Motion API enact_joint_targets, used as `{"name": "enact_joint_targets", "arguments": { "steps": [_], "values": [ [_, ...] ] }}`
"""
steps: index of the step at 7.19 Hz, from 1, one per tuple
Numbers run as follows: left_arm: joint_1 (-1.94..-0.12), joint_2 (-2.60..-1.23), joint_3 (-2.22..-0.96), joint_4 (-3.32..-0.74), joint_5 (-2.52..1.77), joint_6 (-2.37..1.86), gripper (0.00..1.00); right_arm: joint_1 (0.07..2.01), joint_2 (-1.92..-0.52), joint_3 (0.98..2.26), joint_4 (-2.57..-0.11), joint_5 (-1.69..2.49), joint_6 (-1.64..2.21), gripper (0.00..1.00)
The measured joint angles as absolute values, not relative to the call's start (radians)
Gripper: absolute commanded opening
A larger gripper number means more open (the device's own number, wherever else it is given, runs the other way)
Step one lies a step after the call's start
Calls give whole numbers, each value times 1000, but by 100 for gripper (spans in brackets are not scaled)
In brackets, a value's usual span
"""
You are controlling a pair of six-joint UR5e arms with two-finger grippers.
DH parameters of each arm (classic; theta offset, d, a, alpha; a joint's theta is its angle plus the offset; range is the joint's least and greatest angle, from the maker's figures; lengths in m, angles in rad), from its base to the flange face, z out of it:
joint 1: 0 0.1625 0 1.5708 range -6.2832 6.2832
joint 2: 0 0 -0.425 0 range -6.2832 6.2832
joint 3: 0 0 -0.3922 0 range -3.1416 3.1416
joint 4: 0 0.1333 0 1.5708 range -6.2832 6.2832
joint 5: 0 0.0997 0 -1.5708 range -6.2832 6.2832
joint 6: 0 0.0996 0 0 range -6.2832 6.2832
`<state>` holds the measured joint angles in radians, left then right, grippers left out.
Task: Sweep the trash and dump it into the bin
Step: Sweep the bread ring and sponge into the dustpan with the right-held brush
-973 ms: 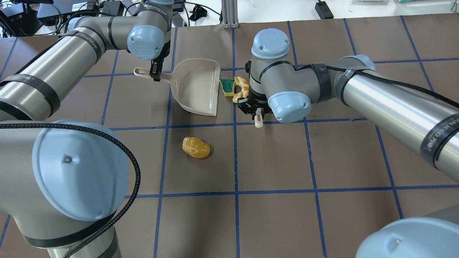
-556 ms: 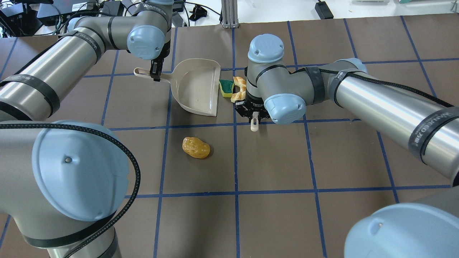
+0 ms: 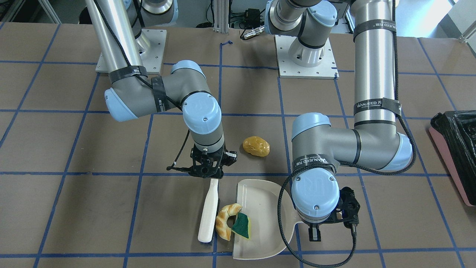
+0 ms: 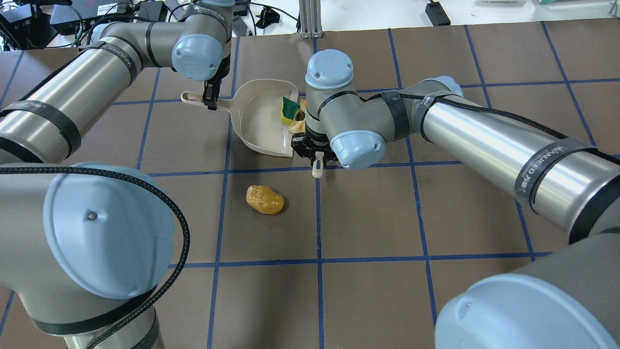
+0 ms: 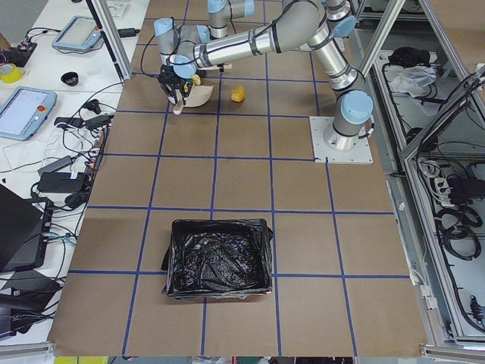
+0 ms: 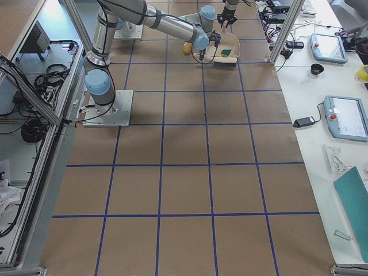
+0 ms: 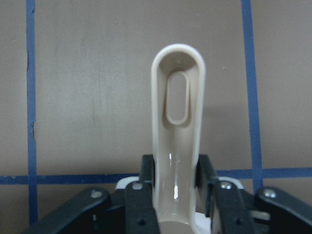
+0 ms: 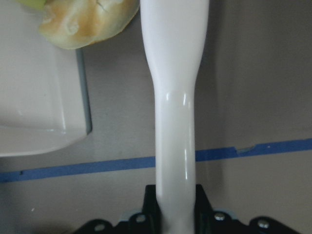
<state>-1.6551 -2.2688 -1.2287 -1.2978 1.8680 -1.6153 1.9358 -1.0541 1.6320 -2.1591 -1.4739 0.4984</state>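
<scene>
The beige dustpan (image 4: 259, 114) lies on the table, and my left gripper (image 4: 209, 99) is shut on its handle (image 7: 176, 122). My right gripper (image 3: 212, 173) is shut on the handle of a white brush (image 3: 208, 212), which lies alongside the pan's open edge. The green-and-yellow sponge (image 3: 241, 225) rests on the pan's lip. The tan croissant (image 3: 225, 219) sits between brush and lip, straddling the edge (image 8: 87, 19). The yellow-orange potato (image 4: 264, 199) lies alone on the table nearer the robot. The bin (image 5: 220, 258), pink-sided with a black bag, stands far off at the table's left end (image 3: 455, 137).
Blue tape lines grid the brown table. The two arm base plates (image 3: 130, 52) (image 3: 306, 59) are bolted at the robot's side. A bench with tablets (image 6: 345, 118) and cables borders the table's side opposite the robot.
My right gripper has swept the brush leftward in the overhead view, pushing sponge and croissant against the dustpan; the sponge now rides on the lip. The left gripper, dustpan and potato have not moved.
</scene>
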Motion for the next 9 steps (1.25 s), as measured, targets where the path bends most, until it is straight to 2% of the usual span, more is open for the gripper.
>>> {"name": "enact_joint_targets", "arguments": {
  "steps": [6, 9],
  "values": [
    [-1655, -2268, -1229, -1297, 1858, -1614, 0, 2051, -1043, 1586, -2186, -1397, 638, 8],
    [-1655, -2262, -1230, -1296, 1844, -1599, 0, 2048, -1042, 1549, -2177, -1407, 588, 9]
  ]
}}
